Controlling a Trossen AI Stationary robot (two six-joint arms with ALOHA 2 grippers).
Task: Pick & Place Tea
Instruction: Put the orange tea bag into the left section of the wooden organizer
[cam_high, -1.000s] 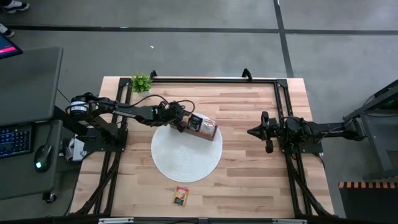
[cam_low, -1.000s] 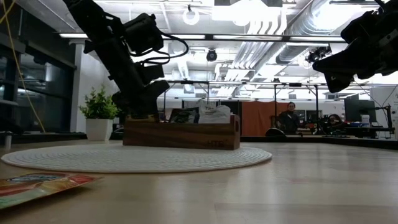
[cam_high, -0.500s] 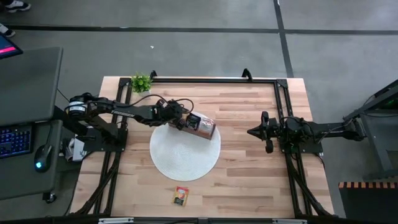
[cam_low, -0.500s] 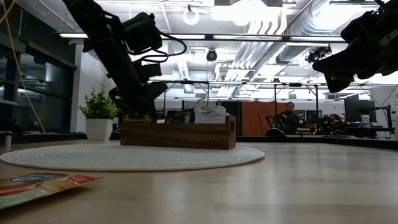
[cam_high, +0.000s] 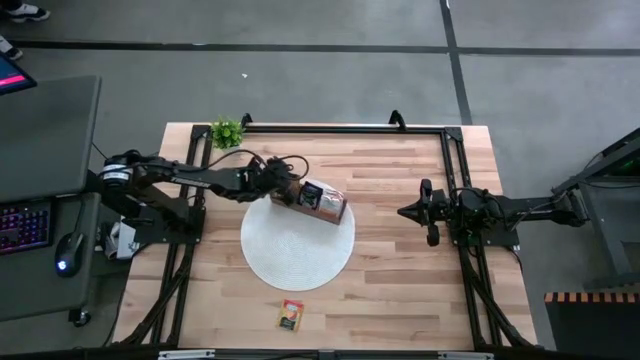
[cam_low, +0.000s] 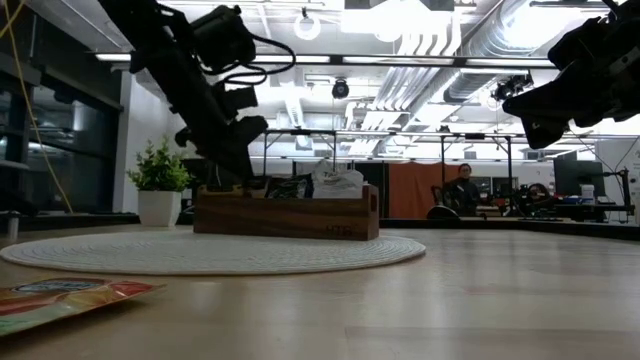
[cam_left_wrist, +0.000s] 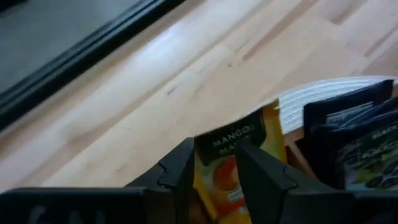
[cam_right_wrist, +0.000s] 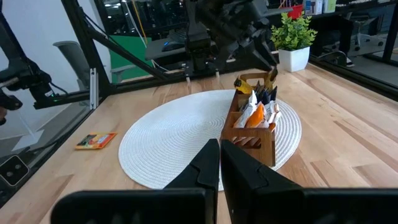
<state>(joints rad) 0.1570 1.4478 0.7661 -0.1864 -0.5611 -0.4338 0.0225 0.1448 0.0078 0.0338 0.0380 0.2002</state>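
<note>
Left gripper (cam_left_wrist: 211, 168) part open, rising from an orange-yellow mango tea sachet (cam_left_wrist: 239, 162) in the wooden box (cam_high: 322, 202) at the round mat's (cam_high: 297, 260) far edge; right gripper (cam_high: 404, 212) shut, idle near the table's (cam_high: 400, 300) right edge; another sachet (cam_high: 291, 315) by the near edge

The orange-yellow paper tea sachet (cam_left_wrist: 233, 163) between the left gripper (cam_left_wrist: 214, 169)'s two dark fingers carries white capitals reading "MANGO", with a second line below that starts with "MA" and is cut off by a finger. At about three o'clock from it, the dark green-black foil sachets (cam_left_wrist: 356, 144) standing in the box bear pale lettering too blurred to make out. Nothing else is legible.
</note>
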